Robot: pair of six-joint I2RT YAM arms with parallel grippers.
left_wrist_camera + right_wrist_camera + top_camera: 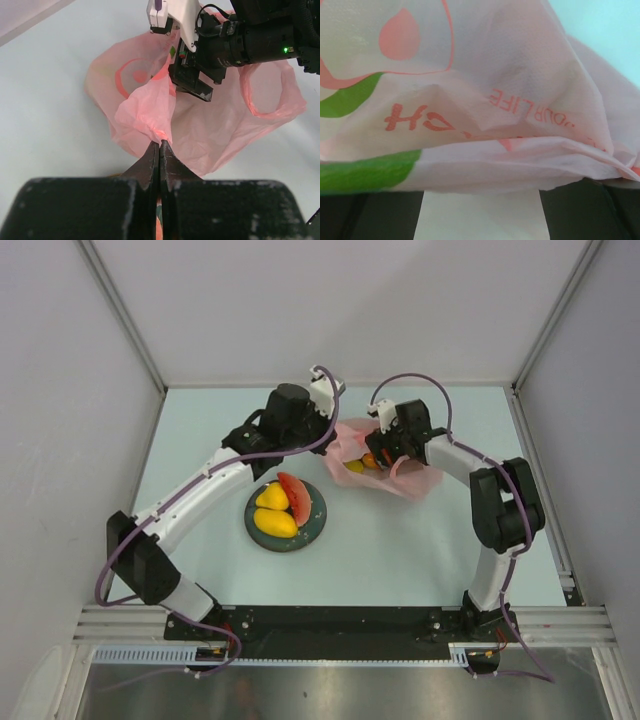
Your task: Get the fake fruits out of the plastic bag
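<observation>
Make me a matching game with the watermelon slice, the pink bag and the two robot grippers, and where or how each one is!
Things:
1. watermelon slice
2. plastic bag
3. left gripper
4. right gripper

Places or states:
A. jaws spread wide, right at the bag
B. lying on the dark plate
C. shut, pinching a fold of pink plastic
D. crumpled on the table

Right pairs: 1-B, 2-D, 3-C, 4-A

A dark round plate (pixel 300 538) sits on the table (pixel 400 550) (pale blue-green).
</observation>
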